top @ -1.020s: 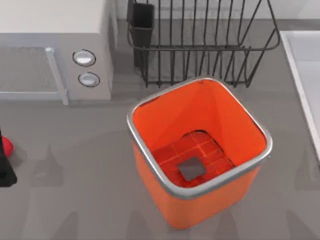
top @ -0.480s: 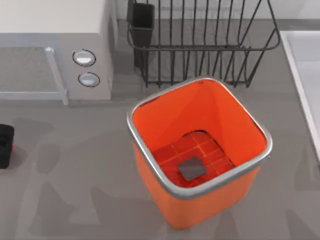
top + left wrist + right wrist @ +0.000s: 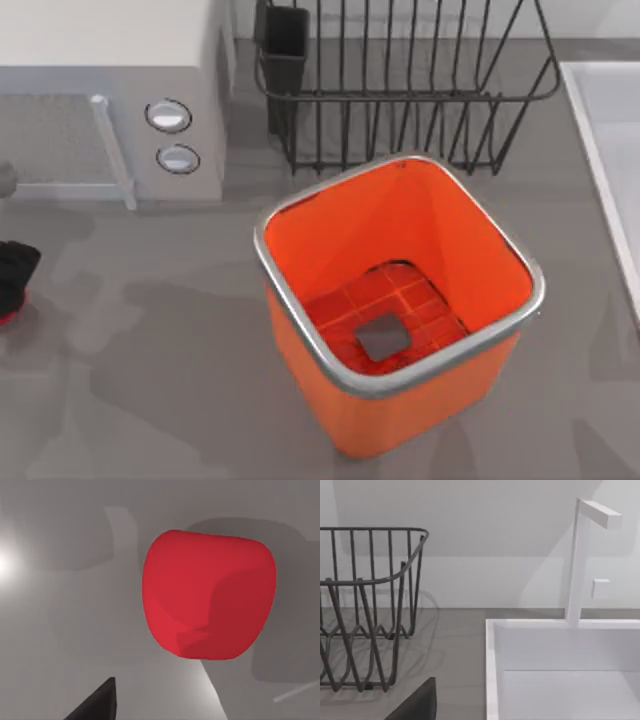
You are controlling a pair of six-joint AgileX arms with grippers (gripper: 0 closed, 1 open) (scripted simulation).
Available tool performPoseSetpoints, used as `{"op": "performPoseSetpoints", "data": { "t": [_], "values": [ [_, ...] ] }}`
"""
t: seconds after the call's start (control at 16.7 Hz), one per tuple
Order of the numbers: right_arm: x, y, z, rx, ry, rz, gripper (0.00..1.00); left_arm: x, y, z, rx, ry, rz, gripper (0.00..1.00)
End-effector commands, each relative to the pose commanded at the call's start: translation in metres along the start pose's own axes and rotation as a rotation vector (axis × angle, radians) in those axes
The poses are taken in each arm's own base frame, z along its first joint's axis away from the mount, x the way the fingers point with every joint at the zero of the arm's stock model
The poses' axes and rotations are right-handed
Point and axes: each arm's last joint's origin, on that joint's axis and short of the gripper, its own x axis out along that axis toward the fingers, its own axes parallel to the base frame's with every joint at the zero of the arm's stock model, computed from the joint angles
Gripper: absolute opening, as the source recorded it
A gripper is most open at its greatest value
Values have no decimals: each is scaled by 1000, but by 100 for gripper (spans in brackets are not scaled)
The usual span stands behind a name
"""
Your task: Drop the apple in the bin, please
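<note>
The apple (image 3: pixel 207 595) is a smooth red fruit lying on the grey counter, close in front of the left wrist camera. From above, a red sliver of the apple (image 3: pixel 6 318) peeks out at the table's far left edge, under my black left gripper (image 3: pixel 15 272), which hovers over it. Nothing shows the apple held. The orange bin (image 3: pixel 500 330) with its silver rim stands upright at the table's middle, well to the right of the apple. A dark part of my right gripper (image 3: pixel 415 705) shows in the right wrist view, parked and facing the sink.
A black wire dish rack (image 3: pixel 400 90) stands right behind the bin. A grey microwave (image 3: pixel 110 100) fills the back left. A white sink (image 3: pixel 560 670) with a faucet (image 3: pixel 577 560) lies along the right edge. Bare counter separates the apple from the bin.
My left gripper has moved toward the back along the far left edge, crossing over the apple. The apple's red now shows on the gripper's near side. The bin has not moved.
</note>
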Motion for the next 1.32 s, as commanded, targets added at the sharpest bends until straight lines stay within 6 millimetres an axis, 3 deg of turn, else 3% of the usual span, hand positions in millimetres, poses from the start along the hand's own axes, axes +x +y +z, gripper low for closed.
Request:
{"op": "performPoseSetpoints", "data": {
  "t": [0.3, 0.78, 1.02, 1.32],
  "values": [
    [0, 0, 0, 0, 0, 0, 100, 16, 18, 24, 34, 78, -49, 100],
    [0, 0, 0, 0, 0, 0, 100, 21, 15, 20, 34, 80, -50, 100],
    [0, 0, 0, 0, 0, 0, 100, 48, 8, 13, 31, 86, -55, 100],
    [0, 0, 0, 0, 0, 0, 100, 82, 14, 16, 32, 85, -53, 100]
  ]
}}
